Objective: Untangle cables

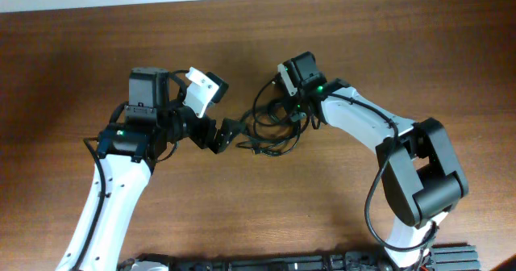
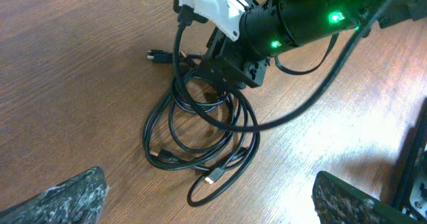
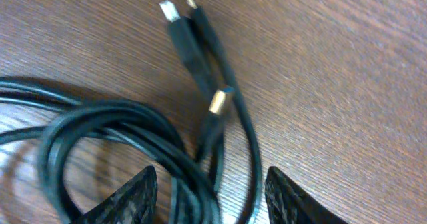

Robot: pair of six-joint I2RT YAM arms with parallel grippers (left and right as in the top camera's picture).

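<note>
The cables [image 1: 270,130] are thin black cords bunched in loose tangled loops on the wooden table between the two arms. In the left wrist view the cables [image 2: 200,134] lie ahead, with a small plug [image 2: 212,177] at the near end. My left gripper [image 2: 210,184] is open and empty, just left of the bunch [image 1: 228,134]. My right gripper [image 1: 280,116] is low over the far part of the bunch. In the right wrist view its fingers [image 3: 210,187] are open with several strands [image 3: 193,177] between them. Three plug ends [image 3: 193,51] lie just beyond the fingers.
The brown wooden table [image 1: 97,53] runs to a pale wall edge at the back. The right arm's black wrist and its own wire [image 2: 300,24] hang over the far side of the bunch in the left wrist view. Arm bases sit at the front edge.
</note>
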